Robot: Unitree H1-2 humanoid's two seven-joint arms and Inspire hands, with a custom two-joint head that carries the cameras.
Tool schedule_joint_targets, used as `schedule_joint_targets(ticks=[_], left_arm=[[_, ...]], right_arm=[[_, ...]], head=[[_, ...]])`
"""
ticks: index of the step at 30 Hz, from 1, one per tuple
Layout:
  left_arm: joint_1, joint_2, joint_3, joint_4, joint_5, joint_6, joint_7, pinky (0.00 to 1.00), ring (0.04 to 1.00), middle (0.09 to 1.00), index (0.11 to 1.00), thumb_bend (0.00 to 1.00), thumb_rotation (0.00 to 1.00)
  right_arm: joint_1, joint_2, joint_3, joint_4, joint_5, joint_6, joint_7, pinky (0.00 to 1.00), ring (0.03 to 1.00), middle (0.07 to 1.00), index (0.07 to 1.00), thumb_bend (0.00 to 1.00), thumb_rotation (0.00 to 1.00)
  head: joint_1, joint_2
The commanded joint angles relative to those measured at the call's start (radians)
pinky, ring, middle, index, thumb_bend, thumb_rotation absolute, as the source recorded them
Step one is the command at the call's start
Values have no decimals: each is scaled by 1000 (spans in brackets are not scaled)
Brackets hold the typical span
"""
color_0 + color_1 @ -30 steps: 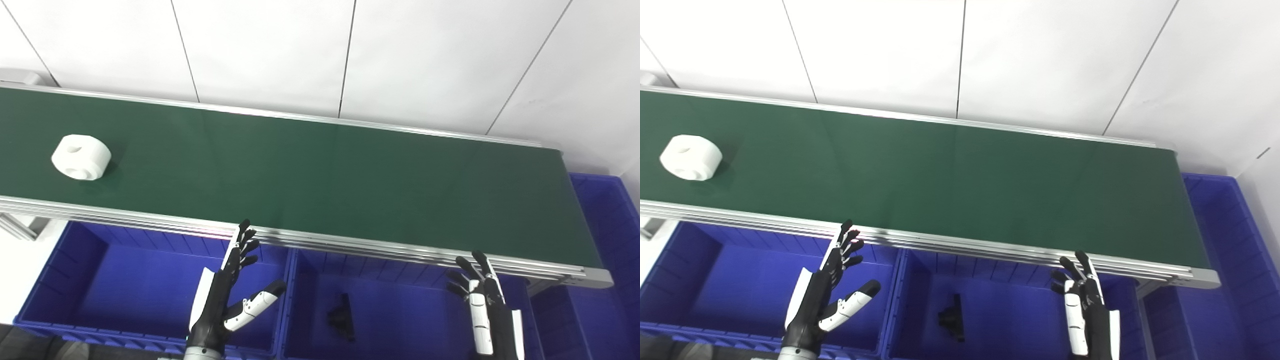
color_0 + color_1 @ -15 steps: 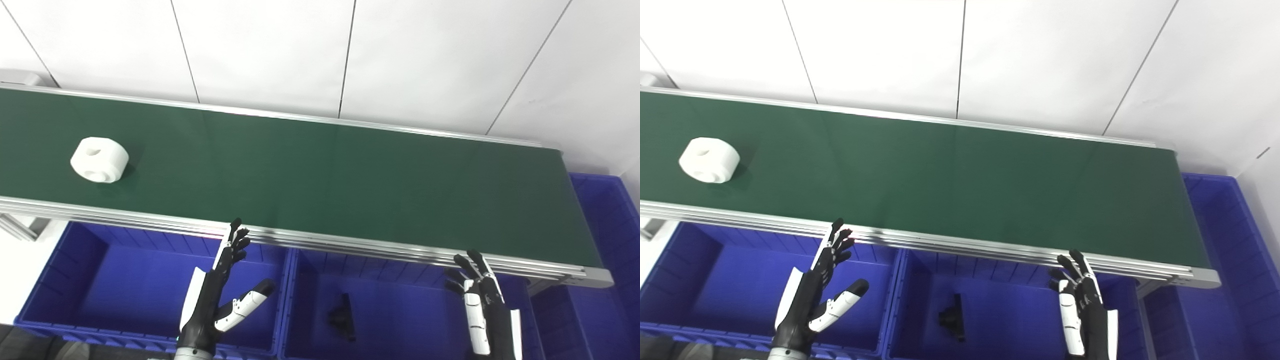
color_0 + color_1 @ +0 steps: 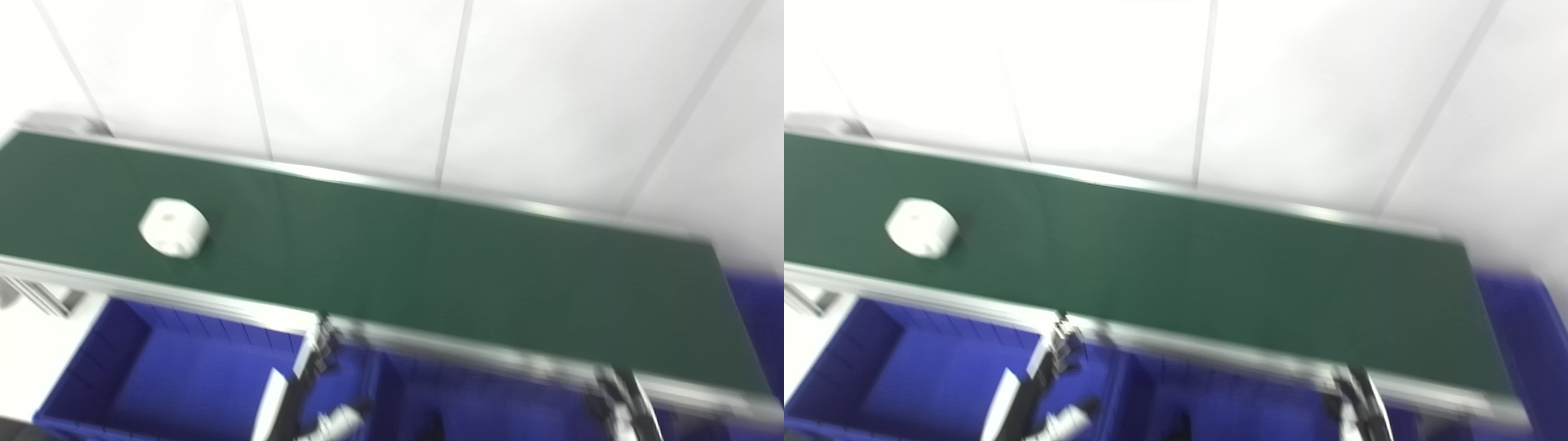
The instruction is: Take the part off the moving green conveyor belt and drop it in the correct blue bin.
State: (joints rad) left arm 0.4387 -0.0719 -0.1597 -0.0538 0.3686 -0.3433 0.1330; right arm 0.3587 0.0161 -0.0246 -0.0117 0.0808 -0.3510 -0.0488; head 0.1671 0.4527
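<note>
A white ring-shaped part (image 3: 174, 228) was seen lying on the green conveyor belt (image 3: 429, 269), toward its left end. The left hand (image 3: 1047, 392) was held open over a blue bin (image 3: 153, 380), grasping nothing; the blurred right hand's (image 3: 1356, 404) state could not be told

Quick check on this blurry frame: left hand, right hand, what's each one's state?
Left hand: open, fingers spread, holding nothing, below the belt edge.
Right hand: cannot be told; blurred and mostly cut off at the bottom edge.

Industrial sorting cell: a green conveyor (image 3: 429, 269) with aluminium rails, blue bins (image 3: 165, 380) below, white panelled wall (image 3: 367, 79) behind.
</note>
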Motion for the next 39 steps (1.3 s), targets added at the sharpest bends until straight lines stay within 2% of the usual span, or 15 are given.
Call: schedule_joint_targets(ticks=[1, 3, 6, 11, 15, 17, 18, 19, 21, 24, 27, 29, 30, 33, 39], left_arm=[[-11, -13, -6, -10, 18, -43, 33, 764, 846, 893, 960, 586, 639], [-12, -17, -10, -13, 13, -45, 32, 761, 847, 890, 957, 583, 598], [-7, -25, -15, -32, -5, -54, 29, 752, 845, 886, 949, 600, 589], [11, -21, -30, -102, -18, -61, 13, 742, 841, 885, 926, 686, 581], [-19, 32, -20, -208, 9, -27, -26, 746, 844, 869, 864, 772, 506], [-48, 61, -4, -240, 38, -16, -38, 693, 827, 849, 842, 828, 458], [-91, 105, 19, -268, 61, 2, -61, 688, 824, 845, 839, 839, 450], [-120, 137, 35, -287, 75, 16, -77, 681, 805, 820, 824, 899, 428], [-197, 222, 81, -326, 122, 61, -127, 684, 798, 815, 826, 930, 441], [-293, 325, 123, -355, 192, 133, -202, 717, 795, 825, 835, 915, 489], [-378, 410, 136, -339, 233, 163, -249, 758, 785, 821, 818, 885, 442], [-446, 470, 140, -277, 225, 151, -270, 799, 788, 813, 794, 880, 398], [-476, 493, 140, -240, 220, 138, -273, 811, 791, 807, 768, 896, 369], [-547, 540, 134, -156, 233, 110, -277, 799, 793, 802, 737, 923, 353], [-668, 632, 94, 6, 257, 85, -313, 870, 846, 824, 738, 940, 311]], right_arm=[[-16, -8, -10, 3, 27, -81, 21, 809, 784, 842, 920, 400, 840], [-25, -14, -13, 25, 44, -95, 32, 838, 796, 855, 949, 367, 882], [-29, -23, -17, 33, 53, -96, 42, 853, 800, 860, 955, 357, 909], [-27, -42, -24, 28, 62, -77, 56, 887, 838, 894, 988, 272, 995], [-29, -52, -27, 32, 74, -73, 66, 926, 855, 910, 998, 253, 1000], [-30, -54, -28, 26, 76, -62, 65, 931, 865, 916, 998, 255, 1000], [-31, -55, -26, 20, 64, -54, 61, 931, 866, 917, 997, 257, 1000], [-31, -56, -26, 16, 54, -50, 58, 917, 861, 914, 993, 267, 1000], [-34, -54, -24, 6, 52, -33, 57, 910, 860, 911, 979, 297, 1000], [-39, -53, -22, 7, 67, -32, 65, 905, 852, 902, 965, 320, 1000], [-38, -51, -19, -4, 71, -15, 67, 893, 847, 895, 956, 339, 1000], [-38, -48, -20, -2, 58, -24, 62, 879, 841, 894, 955, 336, 1000], [-39, -45, -21, 0, 58, -27, 60, 867, 832, 885, 942, 365, 973], [-41, -40, -22, 10, 52, -45, 60, 843, 814, 873, 927, 372, 945], [-37, -29, -20, 7, 61, -55, 65, 833, 794, 857, 908, 365, 902]], head=[[8, -7], [13, -8], [24, -11], [42, -5], [59, 14], [63, 29], [64, 49], [64, 51], [65, 64], [59, 70], [55, 69], [51, 69], [51, 68], [48, 69], [42, 78]])
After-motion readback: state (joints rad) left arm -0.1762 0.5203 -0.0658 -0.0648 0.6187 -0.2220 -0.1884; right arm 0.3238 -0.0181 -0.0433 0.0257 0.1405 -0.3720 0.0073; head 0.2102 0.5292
